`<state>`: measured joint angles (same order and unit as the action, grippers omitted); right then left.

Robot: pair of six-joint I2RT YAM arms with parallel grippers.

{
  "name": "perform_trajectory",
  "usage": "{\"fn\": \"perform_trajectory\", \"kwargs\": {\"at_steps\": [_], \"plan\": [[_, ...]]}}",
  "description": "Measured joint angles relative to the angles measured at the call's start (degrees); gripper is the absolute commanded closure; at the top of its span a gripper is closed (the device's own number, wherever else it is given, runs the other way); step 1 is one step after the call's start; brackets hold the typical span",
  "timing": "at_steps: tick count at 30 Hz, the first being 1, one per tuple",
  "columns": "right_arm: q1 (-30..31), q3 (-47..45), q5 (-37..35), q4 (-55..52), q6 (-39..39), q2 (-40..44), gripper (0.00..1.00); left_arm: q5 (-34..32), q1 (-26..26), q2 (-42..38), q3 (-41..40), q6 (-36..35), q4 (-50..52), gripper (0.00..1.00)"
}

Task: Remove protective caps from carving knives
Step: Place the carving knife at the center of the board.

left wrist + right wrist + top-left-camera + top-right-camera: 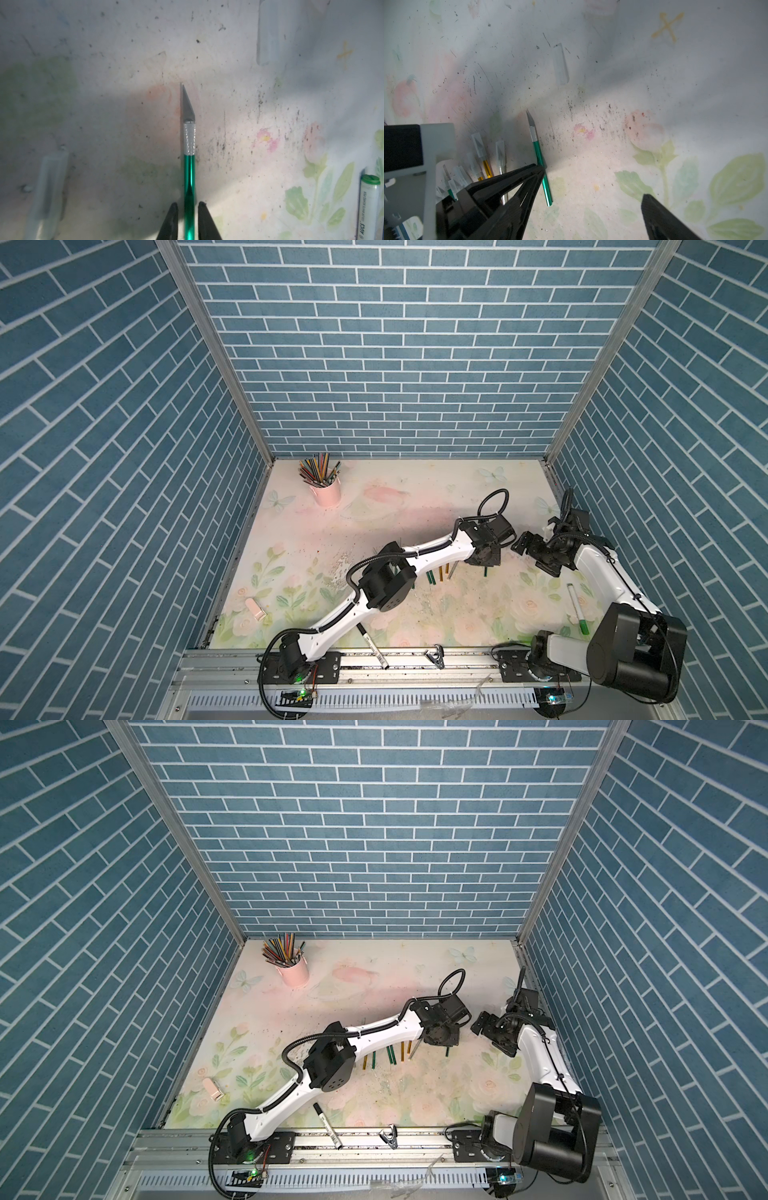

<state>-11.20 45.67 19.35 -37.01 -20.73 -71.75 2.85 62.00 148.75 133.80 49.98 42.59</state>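
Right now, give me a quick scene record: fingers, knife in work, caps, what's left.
left fingers: either side of the green knife's handle, narrow gaps showing
green knife: appears to lie on the mat, blade bare
right fingers: wide apart, empty, clear of the knife
loose cap: on the mat past the blade tip, touching nothing
capped knives: several lying beside the green one, caps on
remaining: those caps

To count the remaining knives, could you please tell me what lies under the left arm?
In both top views, green and gold carving knives stick out from under the left arm; it covers their far ends and any caps.
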Motion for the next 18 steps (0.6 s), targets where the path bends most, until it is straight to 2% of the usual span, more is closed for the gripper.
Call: {"fn": "perform_trajectory", "kwargs": {"at_steps": [6, 11, 14, 18], "plan": [[0.0, 0.0, 0.0, 0.1, 0.0, -0.3, 0.08, 0.0, -0.1, 0.0, 0.0, -0.7, -0.6, 0.68], [0.0, 0.2, -0.1, -0.2, 0.0, -0.3, 0.08, -0.1, -0.1, -1.2, -0.9, -2.1, -1.0, 0.55], [0.0, 0.6, -0.4, -0.4, 0.0, -0.2, 0.08, -0.3, -0.2, -2.6, -1.5, -3.4, -0.9, 0.44], [0.0, 1.8, -0.5, -0.9, 0.0, 0.3, 0.05, -0.7, -0.2, -5.7, -2.9, -5.2, -1.1, 0.24]]}}
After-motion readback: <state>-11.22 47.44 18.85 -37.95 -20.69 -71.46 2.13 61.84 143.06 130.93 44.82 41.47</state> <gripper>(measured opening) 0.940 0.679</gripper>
